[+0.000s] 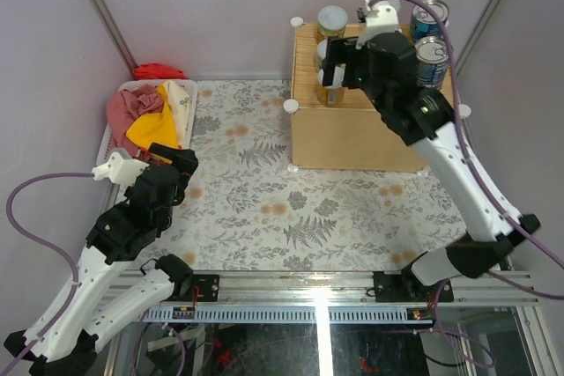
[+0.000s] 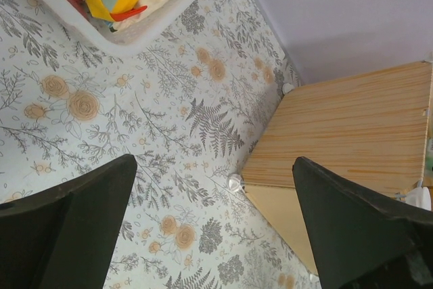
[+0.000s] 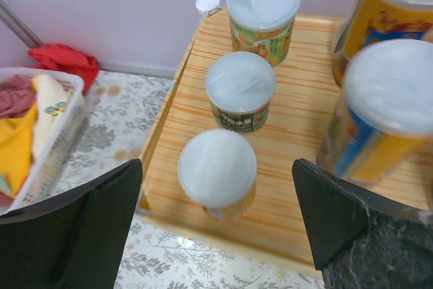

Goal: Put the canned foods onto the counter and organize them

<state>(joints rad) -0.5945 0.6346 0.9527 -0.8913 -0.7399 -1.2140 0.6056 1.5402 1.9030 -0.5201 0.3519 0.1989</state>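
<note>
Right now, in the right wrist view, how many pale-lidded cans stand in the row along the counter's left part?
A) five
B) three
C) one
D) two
B: three pale lids line up front to back on the counter: the nearest can, the middle can and the far can, each standing apart from the next.

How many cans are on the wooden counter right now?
5. Three pale-lidded cans line the counter's left side: far, middle, near. Two blue-labelled tins stand on its right: far, near. Others may be hidden past the frame's edge.
</note>
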